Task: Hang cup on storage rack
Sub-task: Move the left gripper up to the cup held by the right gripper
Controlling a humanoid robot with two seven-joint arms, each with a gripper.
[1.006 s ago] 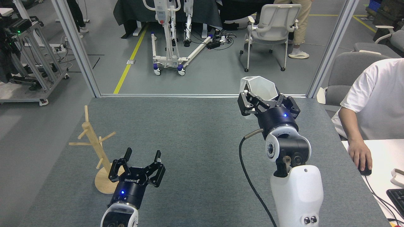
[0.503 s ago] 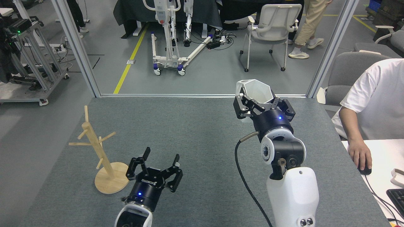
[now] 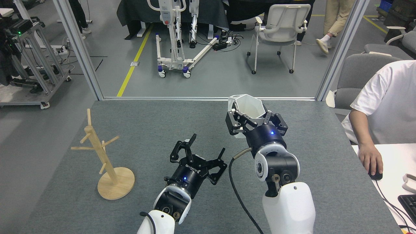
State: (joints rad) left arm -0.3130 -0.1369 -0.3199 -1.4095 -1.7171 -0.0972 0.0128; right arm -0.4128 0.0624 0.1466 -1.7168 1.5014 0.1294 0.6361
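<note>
The right tool [image 3: 252, 122] pinches the cup [image 3: 247, 109] by its lower body, rim up, lifted above the far middle of the table [image 3: 182, 123]. The left tool [image 3: 205, 152] is spread and empty, pointing toward the cup from just beside it. The rack [image 3: 105, 156] stands well apart at the table's left side.

This looks like a handover to the left arm, which sits nearer the rack. To do it well, the left tool should grip the cup's body clear of the handle (its loop must face outward for a peg), and the right tool should let go only once that grip is firm.
</note>
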